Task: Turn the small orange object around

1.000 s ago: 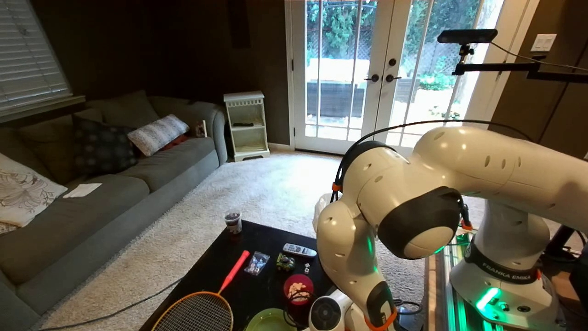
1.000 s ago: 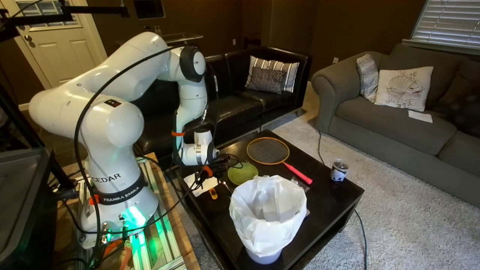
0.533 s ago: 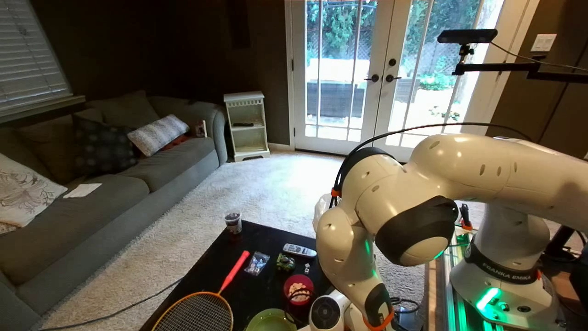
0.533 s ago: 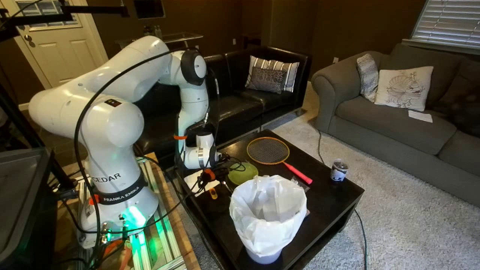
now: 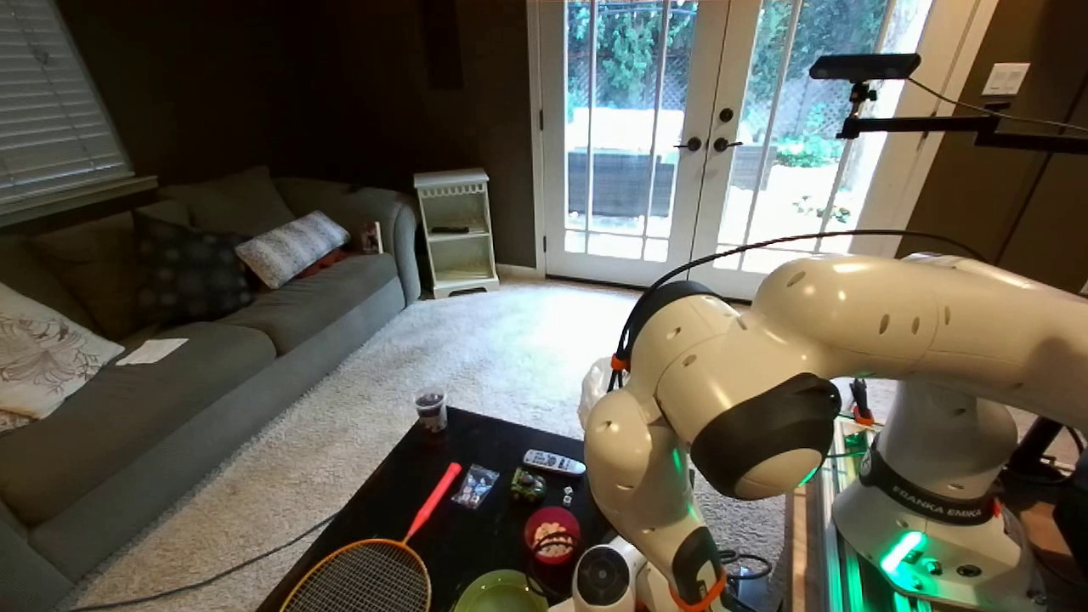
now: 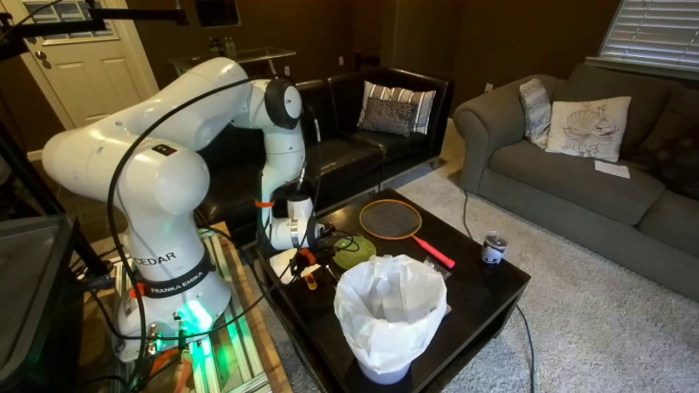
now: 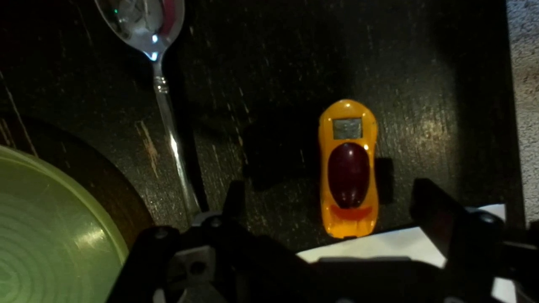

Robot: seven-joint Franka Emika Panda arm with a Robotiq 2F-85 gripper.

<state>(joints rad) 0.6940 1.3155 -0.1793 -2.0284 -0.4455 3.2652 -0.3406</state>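
Note:
The small orange object [image 7: 348, 219] is a toy car with a dark red oval roof and a grey rectangle near one end. It lies flat on the dark table, lengthwise in the wrist view, and shows as a small spot of the orange object [image 6: 311, 281] in an exterior view. My gripper [image 7: 329, 195] is open above it, one finger [image 7: 234, 200] to each side with gaps, touching nothing that I can see. The car lies mostly beyond the fingertips, its near end between them. The arm hides the car in the remaining exterior view.
A spoon [image 7: 172, 126] and a green plate [image 7: 59, 227] lie left of the car. White paper [image 7: 379, 244] lies by its near end. A lined white bin [image 6: 390, 327], a racket [image 6: 390, 219], a cup [image 6: 494, 248] and a red bowl [image 5: 568, 518] share the table.
My arm has sunk lower over the table, bringing the gripper down and slightly across toward the bin's side in an exterior view. The jaws stay open, and the toy car has not moved.

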